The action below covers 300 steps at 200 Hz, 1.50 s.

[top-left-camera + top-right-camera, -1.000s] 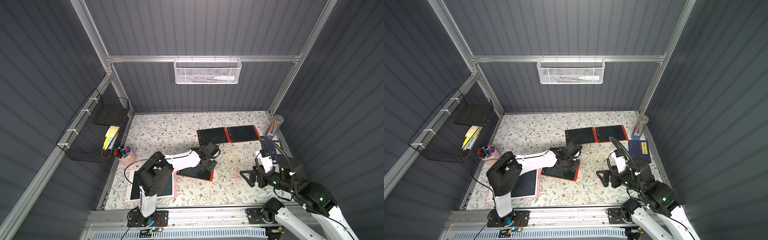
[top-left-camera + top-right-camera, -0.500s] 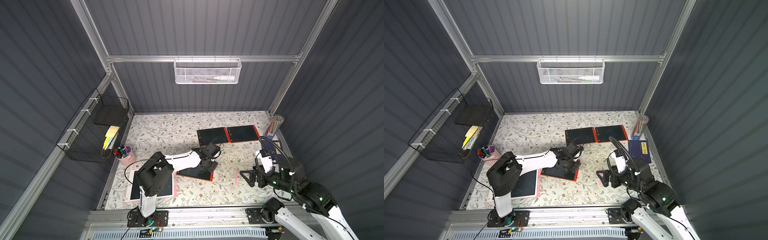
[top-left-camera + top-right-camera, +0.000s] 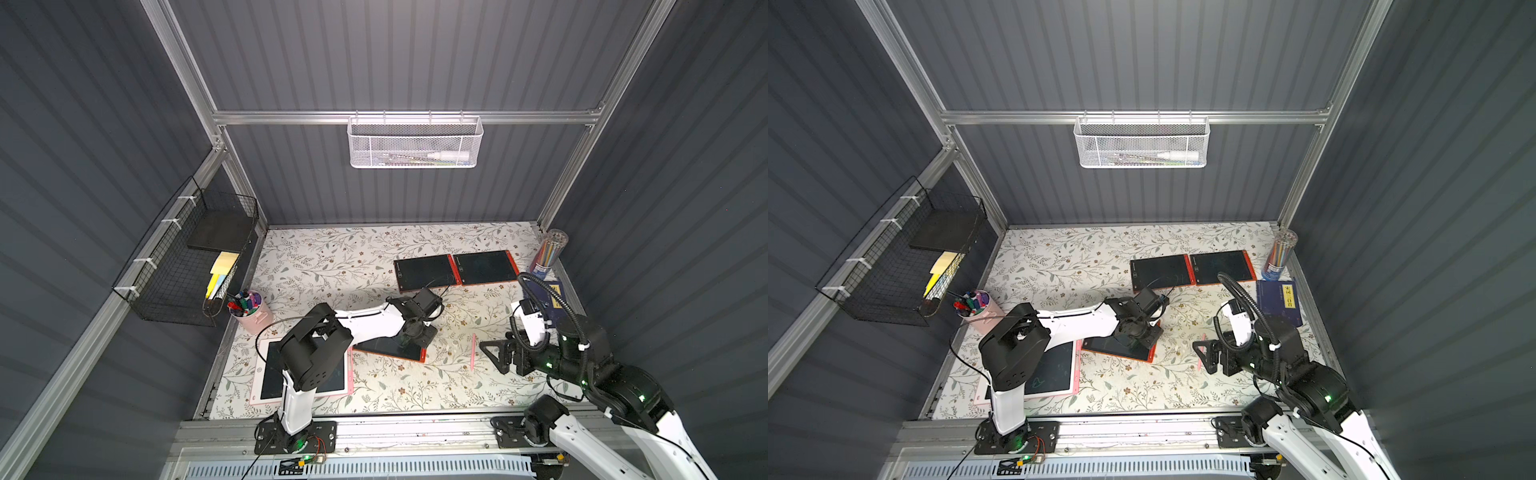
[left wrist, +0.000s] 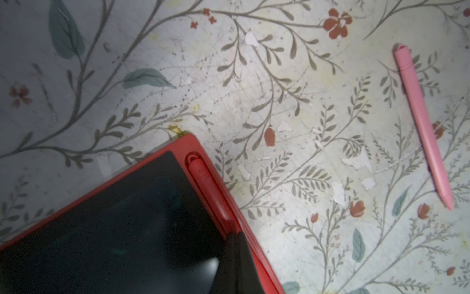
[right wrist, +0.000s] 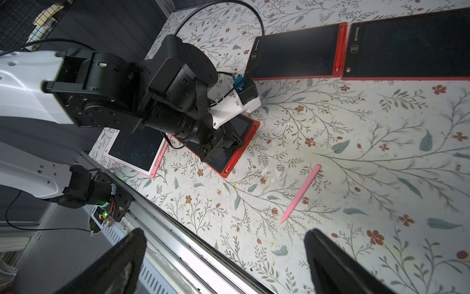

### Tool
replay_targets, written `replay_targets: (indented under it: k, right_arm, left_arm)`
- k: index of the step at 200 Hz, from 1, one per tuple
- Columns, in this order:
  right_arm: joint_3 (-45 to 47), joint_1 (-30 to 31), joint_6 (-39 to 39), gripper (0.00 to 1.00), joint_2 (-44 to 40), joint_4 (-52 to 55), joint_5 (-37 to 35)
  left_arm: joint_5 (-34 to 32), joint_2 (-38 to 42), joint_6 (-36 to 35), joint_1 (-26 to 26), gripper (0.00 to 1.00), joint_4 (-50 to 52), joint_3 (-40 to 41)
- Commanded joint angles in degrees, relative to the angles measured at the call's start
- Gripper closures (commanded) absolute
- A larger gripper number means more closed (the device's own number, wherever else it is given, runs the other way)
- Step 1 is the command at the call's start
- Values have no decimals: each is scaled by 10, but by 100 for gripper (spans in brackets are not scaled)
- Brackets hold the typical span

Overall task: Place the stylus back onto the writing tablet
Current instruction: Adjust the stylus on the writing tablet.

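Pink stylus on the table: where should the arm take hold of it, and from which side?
Mid-shaft of the stylus, from straight above, closing across its thin width. It lies flat on the table, touching nothing else, and tapers toward its tip. The open right end effector is nearest.

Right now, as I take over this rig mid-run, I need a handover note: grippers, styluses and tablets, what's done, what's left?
Left gripper: shut, tips down at the stylus slot of the nearer red tablet.
Right gripper: open, empty, hovering near the pink stylus.
Red stylus: lying in that tablet's slot.
Pink stylus: loose on the table, touching no tablet.
Done: red stylus looks stowed.
Left: probably pick up the pink stylus and return it to the pink tablet.
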<state>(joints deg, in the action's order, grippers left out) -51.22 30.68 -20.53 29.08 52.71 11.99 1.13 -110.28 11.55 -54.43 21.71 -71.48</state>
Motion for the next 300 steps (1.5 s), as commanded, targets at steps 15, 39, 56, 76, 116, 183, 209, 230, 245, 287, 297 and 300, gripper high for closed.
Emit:
replay_targets:
  k: [15, 39, 56, 76, 116, 183, 209, 230, 245, 287, 297, 300]
  right_arm:
    - [5, -1, 3, 1, 0, -9, -5]
    - [5, -2, 3, 1, -1, -9, -5]
    - [5, -1, 4, 1, -1, -9, -6]
    - [5, -1, 3, 1, -1, -9, -6]
    - [5, -1, 3, 1, -1, -8, -6]
    - [5, -1, 2, 1, -1, -8, -6]
    - [5, -1, 2, 1, -1, -9, -6]
    - [6, -1, 2, 1, -1, -7, -6]
    - [5, -1, 3, 1, -2, -7, -6]
    - [5, -1, 1, 1, -1, -7, -5]
    - [5, -2, 1, 1, -2, -7, -5]
    - [5, -1, 2, 1, -3, -7, -5]
  left_arm:
    - [2, -13, -8, -4, 100, -1, 7]
    - [-5, -16, -8, -4, 100, 2, 10]
    - [-6, -16, -7, -5, 100, 2, 13]
    - [-6, -18, -7, -5, 100, 2, 13]
    - [-12, -22, -6, -8, 100, 6, 17]
    - [-34, -22, 3, -8, 100, 19, 30]
    - [-44, -27, 8, -15, 100, 27, 27]
    - [-52, -33, 14, -21, 100, 33, 27]
    - [-55, -35, 18, -26, 100, 37, 28]
    - [-69, -43, 29, -35, 100, 49, 27]
    - [-73, -48, 32, -41, 100, 53, 24]
    - [-74, -50, 33, -42, 100, 55, 24]
